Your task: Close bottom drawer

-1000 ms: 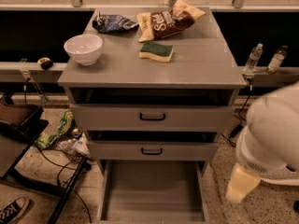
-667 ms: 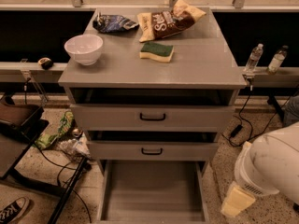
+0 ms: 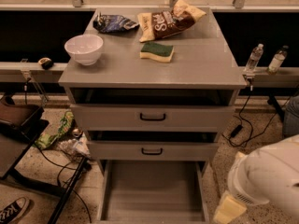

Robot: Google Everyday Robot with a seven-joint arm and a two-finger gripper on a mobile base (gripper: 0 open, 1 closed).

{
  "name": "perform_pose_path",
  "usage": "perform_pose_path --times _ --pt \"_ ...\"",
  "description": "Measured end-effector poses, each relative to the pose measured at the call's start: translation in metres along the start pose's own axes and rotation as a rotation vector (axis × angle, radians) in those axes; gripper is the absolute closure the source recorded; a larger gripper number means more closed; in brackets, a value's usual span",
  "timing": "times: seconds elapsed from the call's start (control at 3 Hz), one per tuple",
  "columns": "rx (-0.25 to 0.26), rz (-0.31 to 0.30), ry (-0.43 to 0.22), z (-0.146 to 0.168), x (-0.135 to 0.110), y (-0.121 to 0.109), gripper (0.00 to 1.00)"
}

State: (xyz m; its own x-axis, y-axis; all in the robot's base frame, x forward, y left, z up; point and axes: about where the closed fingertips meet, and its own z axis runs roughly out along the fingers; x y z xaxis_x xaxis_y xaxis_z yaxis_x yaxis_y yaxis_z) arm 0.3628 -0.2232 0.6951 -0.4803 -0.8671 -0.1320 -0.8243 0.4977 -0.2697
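Bottom drawer [image 3: 152, 190] stands open, hand [image 3: 229, 209] just right, litter [image 3: 58, 132] left.

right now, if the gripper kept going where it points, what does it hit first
Probably the speckled floor beside the open bottom drawer; the gripper, low by its right side, points down-left, depth unclear.

I take this for a lab or test workspace, not a home; my gripper [image 3: 229, 210] hangs low over a speckled hard floor [image 3: 261, 157]; up and left of it a grey cabinet [image 3: 149, 71] carries snack bags [image 3: 170, 20], a bowl [image 3: 84, 49] and a sponge [image 3: 157, 52]; loose cables [image 3: 245, 113] trail just above it; water bottles [image 3: 254, 59] stand on a ledge [image 3: 275, 74] higher still.
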Motion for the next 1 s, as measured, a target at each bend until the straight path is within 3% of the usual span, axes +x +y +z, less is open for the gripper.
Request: perform_pose_path --times 0.33,0.67,1.0 --pt "-0.068 -0.018 -0.036 0.065 -0.007 0.042 0.00" --pt "-0.109 -0.076 -0.049 0.127 -0.009 0.084 0.00" --pt "-0.153 -0.100 -0.040 0.172 -0.005 0.107 0.00"
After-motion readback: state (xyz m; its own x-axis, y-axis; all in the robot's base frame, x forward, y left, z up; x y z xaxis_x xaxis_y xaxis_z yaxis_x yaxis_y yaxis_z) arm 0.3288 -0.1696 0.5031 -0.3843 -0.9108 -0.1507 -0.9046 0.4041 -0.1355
